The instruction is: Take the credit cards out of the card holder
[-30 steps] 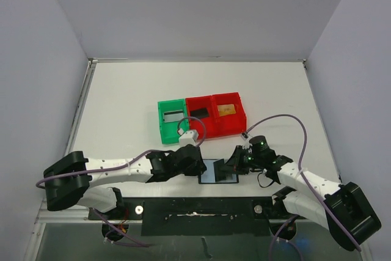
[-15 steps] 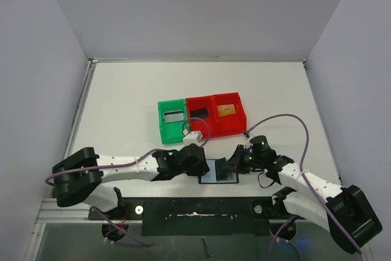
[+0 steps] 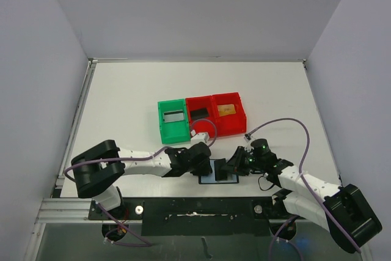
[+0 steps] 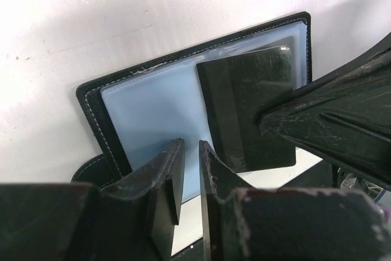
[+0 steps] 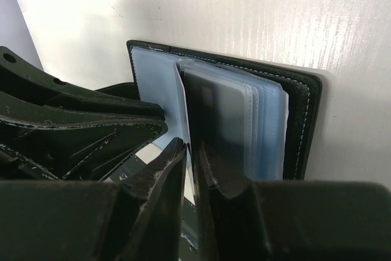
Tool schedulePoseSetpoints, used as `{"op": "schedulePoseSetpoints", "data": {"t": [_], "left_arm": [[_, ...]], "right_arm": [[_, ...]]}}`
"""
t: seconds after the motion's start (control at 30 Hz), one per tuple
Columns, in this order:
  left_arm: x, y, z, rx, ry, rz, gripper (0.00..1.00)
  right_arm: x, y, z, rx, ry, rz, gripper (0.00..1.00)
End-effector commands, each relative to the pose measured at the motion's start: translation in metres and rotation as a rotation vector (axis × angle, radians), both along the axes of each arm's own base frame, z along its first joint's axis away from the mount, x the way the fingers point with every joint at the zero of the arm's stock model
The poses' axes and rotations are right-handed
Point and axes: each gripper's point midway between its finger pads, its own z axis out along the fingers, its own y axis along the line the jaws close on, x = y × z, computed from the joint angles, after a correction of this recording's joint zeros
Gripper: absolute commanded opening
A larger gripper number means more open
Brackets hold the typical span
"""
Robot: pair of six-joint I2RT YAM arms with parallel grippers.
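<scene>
Grey walls closed in a white bench (image 3: pixel 122 102), and both arms reached low over its near edge. The left tool (image 4: pixel 190 145) had its fingers a narrow slit apart with nothing visible between them, the tips over the left-hand pocket. The right tool (image 5: pixel 189 143) had its fingers almost together, with a thin black card (image 5: pixel 182 99) standing upright between them. Each tool blocked part of the other's view of the pockets.

Between the tools the card holder (image 3: pixel 219 175) lay open near the bench's front edge, showing a black stitched cover and glossy blue-grey pockets. The black card stood over the pockets.

Farther back, well apart, a green bin (image 3: pixel 174 132) and two red bins (image 3: pixel 214 128) stood touching in a row. They held a greyish card (image 3: pixel 173 115), a black card (image 3: pixel 199 113) and a tan card (image 3: pixel 227 110).
</scene>
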Motion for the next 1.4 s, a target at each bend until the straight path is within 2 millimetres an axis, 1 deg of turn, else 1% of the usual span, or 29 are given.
{"op": "schedulePoseSetpoints", "data": {"t": [0.0, 0.13, 0.3, 0.33, 0.47, 0.5, 0.57, 0.67, 0.77, 0.9, 0.97, 1.03, 1.07, 1.13, 1.2, 1.23, 1.27, 1.3, 1.33, 1.37], "left_arm": [[0.005, -0.014, 0.005, -0.046, -0.014, -0.025, 0.14], [0.0, -0.015, -0.004, -0.033, 0.007, -0.039, 0.09], [-0.007, -0.003, -0.017, 0.0, 0.041, -0.018, 0.06], [-0.008, -0.002, -0.017, -0.001, 0.042, -0.014, 0.06], [-0.008, 0.005, -0.015, 0.002, 0.037, 0.001, 0.06], [-0.008, 0.006, -0.015, 0.002, 0.034, 0.005, 0.06], [-0.007, 0.008, -0.011, -0.001, 0.027, 0.012, 0.06], [-0.003, 0.009, 0.003, -0.031, -0.004, 0.028, 0.06], [0.001, 0.012, 0.021, -0.059, -0.041, 0.042, 0.07], [0.007, 0.019, 0.046, -0.085, -0.09, 0.055, 0.1], [0.013, 0.032, 0.053, -0.051, -0.117, 0.078, 0.11], [0.023, 0.054, 0.057, 0.01, -0.136, 0.119, 0.13], [0.029, 0.064, 0.06, 0.024, -0.143, 0.134, 0.15], [0.038, 0.081, 0.07, 0.027, -0.161, 0.147, 0.21], [0.047, 0.097, 0.087, 0.008, -0.191, 0.165, 0.34], [0.052, 0.105, 0.099, -0.013, -0.216, 0.18, 0.41], [0.059, 0.116, 0.108, -0.022, -0.235, 0.204, 0.51], [0.065, 0.125, 0.117, -0.032, -0.25, 0.222, 0.57], [0.069, 0.134, 0.124, -0.033, -0.269, 0.226, 0.63], [0.075, 0.144, 0.131, -0.037, -0.284, 0.24, 0.67]], "right_arm": [[0.005, 0.009, 0.01, 0.063, -0.047, 0.004, 0.15], [0.005, 0.01, 0.011, 0.066, -0.045, 0.015, 0.18], [0.008, 0.009, 0.012, 0.052, -0.051, 0.011, 0.2], [0.008, 0.008, 0.012, 0.044, -0.049, 0.007, 0.18], [0.01, 0.007, 0.014, 0.043, -0.059, 0.006, 0.02], [0.011, 0.008, 0.016, 0.046, -0.065, 0.009, 0.0], [0.012, 0.009, 0.02, 0.048, -0.082, 0.022, 0.0], [0.017, 0.006, 0.03, 0.019, -0.126, 0.033, 0.0], [0.024, -0.002, 0.044, -0.029, -0.202, 0.025, 0.0], [0.034, -0.012, 0.077, -0.052, -0.378, 0.008, 0.0], [0.042, -0.018, 0.096, -0.074, -0.502, 0.0, 0.0], [0.049, -0.024, 0.118, -0.086, -0.645, -0.01, 0.0], [0.053, -0.026, 0.129, -0.097, -0.725, -0.008, 0.0], [0.057, -0.03, 0.153, -0.124, -0.88, 0.01, 0.0], [0.059, -0.032, 0.174, -0.16, -1.03, 0.052, 0.0], [0.059, -0.031, 0.181, -0.174, -1.1, 0.081, 0.0], [0.059, -0.031, 0.188, -0.188, -1.16, 0.108, 0.0], [0.059, -0.03, 0.192, -0.215, -1.213, 0.143, 0.0], [0.061, -0.03, 0.194, -0.254, -1.25, 0.177, 0.0], [0.063, -0.031, 0.195, -0.291, -1.275, 0.204, 0.0]]}}
